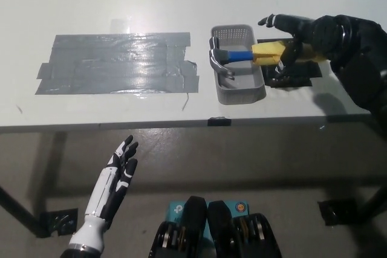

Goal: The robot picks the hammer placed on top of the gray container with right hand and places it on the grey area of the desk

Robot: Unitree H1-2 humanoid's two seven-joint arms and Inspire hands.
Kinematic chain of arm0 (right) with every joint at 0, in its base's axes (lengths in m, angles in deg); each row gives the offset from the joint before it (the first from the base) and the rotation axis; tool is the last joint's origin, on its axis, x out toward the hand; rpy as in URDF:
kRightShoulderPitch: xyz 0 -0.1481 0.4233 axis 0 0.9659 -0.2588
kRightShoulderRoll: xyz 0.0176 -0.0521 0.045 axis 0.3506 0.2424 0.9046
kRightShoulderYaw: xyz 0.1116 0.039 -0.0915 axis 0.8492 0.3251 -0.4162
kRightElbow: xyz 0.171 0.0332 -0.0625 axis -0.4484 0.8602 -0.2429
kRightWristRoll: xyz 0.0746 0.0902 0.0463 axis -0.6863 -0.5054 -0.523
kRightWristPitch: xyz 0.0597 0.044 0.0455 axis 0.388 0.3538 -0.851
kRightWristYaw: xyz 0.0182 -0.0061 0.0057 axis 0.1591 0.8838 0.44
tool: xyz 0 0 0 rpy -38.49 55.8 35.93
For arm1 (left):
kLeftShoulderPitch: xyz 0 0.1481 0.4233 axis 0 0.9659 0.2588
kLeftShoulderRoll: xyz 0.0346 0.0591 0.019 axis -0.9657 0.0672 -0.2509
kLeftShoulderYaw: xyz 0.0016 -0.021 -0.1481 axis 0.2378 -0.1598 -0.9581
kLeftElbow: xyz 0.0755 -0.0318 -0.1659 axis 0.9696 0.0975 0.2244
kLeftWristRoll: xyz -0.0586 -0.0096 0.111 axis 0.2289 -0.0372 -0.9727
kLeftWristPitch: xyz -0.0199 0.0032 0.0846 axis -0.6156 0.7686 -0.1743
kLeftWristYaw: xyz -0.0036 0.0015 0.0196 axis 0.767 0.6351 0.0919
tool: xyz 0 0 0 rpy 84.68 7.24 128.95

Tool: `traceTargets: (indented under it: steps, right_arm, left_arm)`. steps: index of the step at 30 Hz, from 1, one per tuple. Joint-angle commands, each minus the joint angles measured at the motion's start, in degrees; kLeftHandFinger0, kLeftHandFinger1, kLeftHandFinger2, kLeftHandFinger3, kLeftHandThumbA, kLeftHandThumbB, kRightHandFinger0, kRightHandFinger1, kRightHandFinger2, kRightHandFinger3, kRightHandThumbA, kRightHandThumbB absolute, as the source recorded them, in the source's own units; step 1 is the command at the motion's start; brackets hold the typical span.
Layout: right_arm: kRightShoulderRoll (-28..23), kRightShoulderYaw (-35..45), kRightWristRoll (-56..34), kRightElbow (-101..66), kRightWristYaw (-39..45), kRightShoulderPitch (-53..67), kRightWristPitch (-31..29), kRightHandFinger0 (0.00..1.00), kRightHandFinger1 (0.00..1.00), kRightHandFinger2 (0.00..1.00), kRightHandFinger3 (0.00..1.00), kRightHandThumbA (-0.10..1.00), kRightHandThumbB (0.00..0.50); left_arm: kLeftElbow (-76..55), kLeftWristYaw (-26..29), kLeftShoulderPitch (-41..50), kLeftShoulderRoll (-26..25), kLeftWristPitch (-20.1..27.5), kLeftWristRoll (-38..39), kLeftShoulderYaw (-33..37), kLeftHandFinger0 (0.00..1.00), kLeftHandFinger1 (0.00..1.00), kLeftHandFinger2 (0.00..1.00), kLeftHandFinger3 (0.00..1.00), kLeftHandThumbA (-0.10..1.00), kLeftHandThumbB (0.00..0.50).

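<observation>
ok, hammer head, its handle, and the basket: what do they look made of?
Hammer head: likely polished steel, silvery with bright glints. Handle: blue neck, yellow matte grip, probably rubber or plastic. Gray container: looks like molded plastic, with perforated walls and dull finish. Right hand is at the grip.

the right hand (293, 40) covers the far end of the hammer (242, 55) handle; whether its fingers (284, 58) touch it is unclear. the counter (121, 4) runs off three edges.
</observation>
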Motion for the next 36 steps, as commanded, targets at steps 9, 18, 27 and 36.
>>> traceTargets:
  steps: [9, 18, 27, 36]
  right_arm:
    - [0.98, 0.20, 1.39, 2.89, 0.06, -5.27, -0.89, 1.00, 1.00, 1.00, 1.00, 1.00, 0.362]
    - [2.01, -0.64, 2.78, 5.67, -1.50, -5.99, -1.59, 1.00, 1.00, 1.00, 1.00, 1.00, 0.407]
    - [2.73, -1.80, 4.07, 7.89, -1.88, -5.96, -3.20, 1.00, 1.00, 1.00, 1.00, 1.00, 0.399]
    - [4.21, -1.21, 8.24, 8.75, -23.71, -3.54, -4.19, 0.01, 0.22, 0.42, 0.41, -0.10, 0.261]
  left_arm:
    - [-2.70, -0.27, -0.91, -0.60, 0.78, -0.70, 0.29, 1.00, 1.00, 1.00, 1.00, 0.93, 0.138]
    - [-2.67, -0.48, -1.21, -0.58, 0.70, -0.29, 0.21, 1.00, 1.00, 1.00, 1.00, 0.92, 0.151]
    - [-3.07, -0.57, -1.03, -0.70, 0.66, -0.52, 0.28, 1.00, 1.00, 1.00, 1.00, 0.93, 0.147]
    - [-3.06, -0.94, -1.41, -0.65, 0.45, -0.26, 0.17, 1.00, 1.00, 1.00, 1.00, 0.93, 0.139]
